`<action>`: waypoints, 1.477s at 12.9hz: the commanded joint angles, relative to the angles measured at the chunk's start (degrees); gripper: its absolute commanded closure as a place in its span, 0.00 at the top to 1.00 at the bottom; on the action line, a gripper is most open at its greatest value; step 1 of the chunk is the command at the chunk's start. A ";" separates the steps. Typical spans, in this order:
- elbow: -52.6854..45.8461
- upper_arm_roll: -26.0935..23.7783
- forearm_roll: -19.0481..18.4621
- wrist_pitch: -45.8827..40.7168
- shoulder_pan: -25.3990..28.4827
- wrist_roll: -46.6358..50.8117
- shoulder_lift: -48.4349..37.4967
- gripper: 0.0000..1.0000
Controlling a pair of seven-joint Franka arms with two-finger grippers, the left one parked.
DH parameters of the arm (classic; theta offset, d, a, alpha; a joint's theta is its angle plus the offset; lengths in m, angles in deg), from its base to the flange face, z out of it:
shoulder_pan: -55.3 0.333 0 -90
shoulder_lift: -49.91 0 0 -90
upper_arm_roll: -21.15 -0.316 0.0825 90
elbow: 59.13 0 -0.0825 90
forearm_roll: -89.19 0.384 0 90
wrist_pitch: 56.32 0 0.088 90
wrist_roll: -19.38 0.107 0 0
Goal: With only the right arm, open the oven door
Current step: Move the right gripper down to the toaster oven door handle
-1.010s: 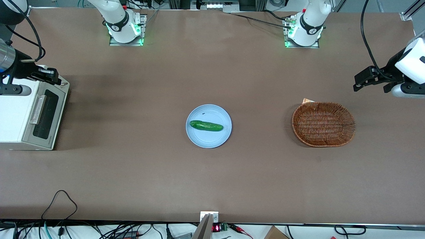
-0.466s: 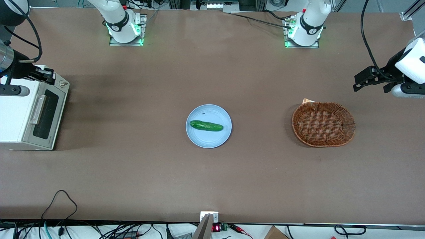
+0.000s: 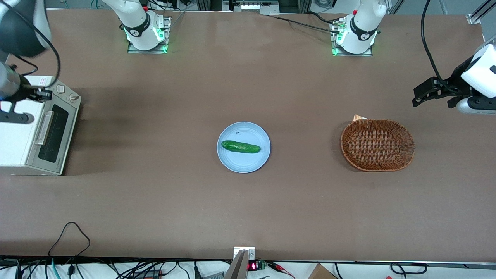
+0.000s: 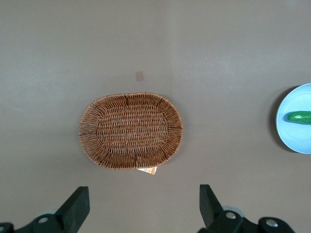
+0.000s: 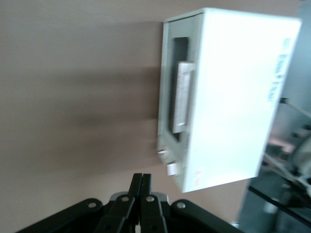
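Above the toaster oven (image 3: 27, 131), near its knob end, I hold the gripper (image 5: 141, 194) with its two fingers pressed together, grasping nothing. The oven door (image 3: 52, 133) is closed and its silver handle (image 3: 44, 128) is untouched, a little nearer to the front camera than the gripper.

I think the main risk is that I come down with the fingers closed and hit the knobs (image 3: 68, 93) or the oven top instead of the handle. Also, a pull that is not along the door's swing can drag the whole light oven on the table.

Most of the right arm (image 3: 17, 31) is cut off by the frame edge in the front view. The wrist picture is blurred, so I cannot judge the gap under the handle.
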 commanded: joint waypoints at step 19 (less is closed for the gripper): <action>18.16 0.45 -46.95 13.60 5.62 34.65 14.03 0.03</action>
